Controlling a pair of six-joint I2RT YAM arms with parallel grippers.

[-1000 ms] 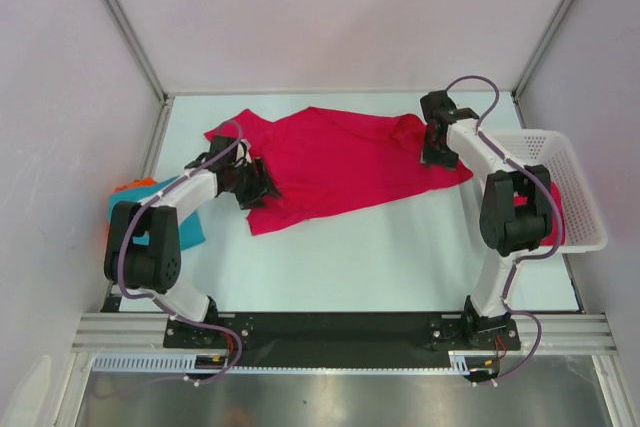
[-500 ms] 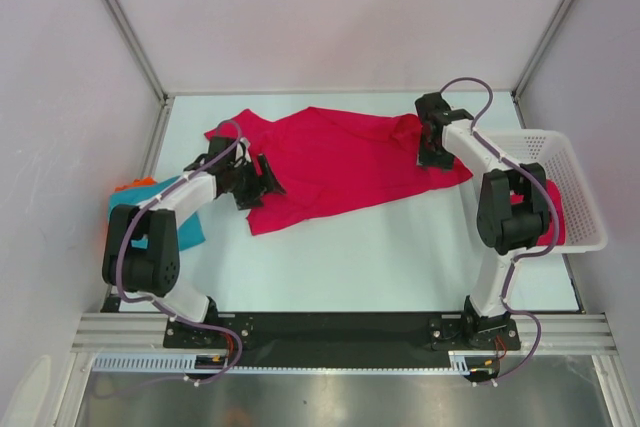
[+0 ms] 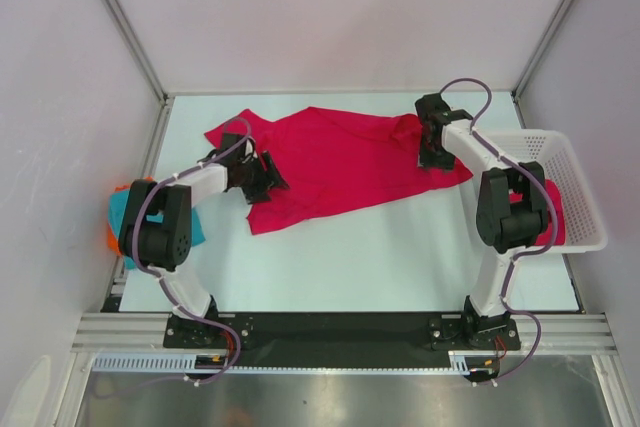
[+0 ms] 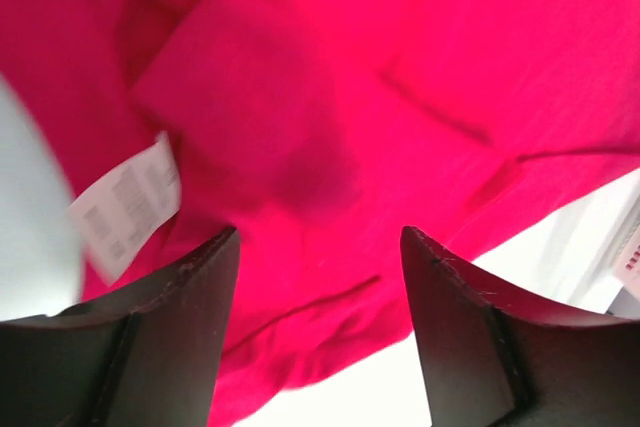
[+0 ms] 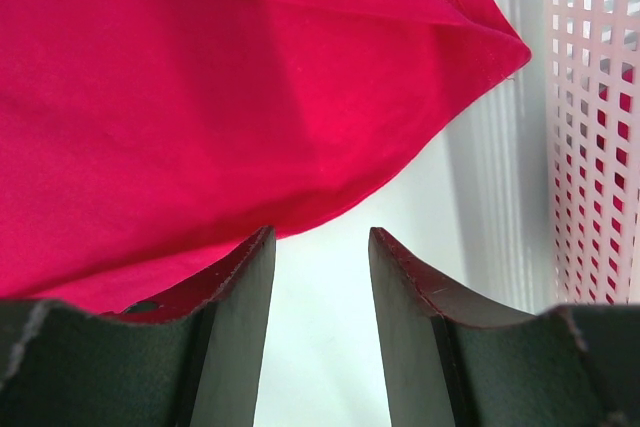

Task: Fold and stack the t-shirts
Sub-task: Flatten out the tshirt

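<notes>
A white table (image 3: 400, 247) seen from above, walled on three sides. Its near half is bare, leaving open room in front of both arms. A crimson t-shirt (image 3: 345, 162) lies spread and rumpled across the far half, with its far edge close to the back wall. Its right tip is near a white mesh basket (image 3: 580, 182) at the table's right edge, and red cloth shows inside the basket. A teal t-shirt (image 3: 122, 212) lies at the left edge, partly hidden behind the left arm.

The left gripper (image 3: 262, 175) sits over the crimson shirt's left side — fingers (image 4: 175, 347) spread wide, nothing between them, the cloth and a white label (image 4: 125, 202) just beyond the tips. The right gripper (image 3: 432, 154) is over the shirt's right corner, its fingers (image 5: 235, 337) parted by a narrower gap and holding nothing. The hem curves just past the tips, and bare table shows between them.
</notes>
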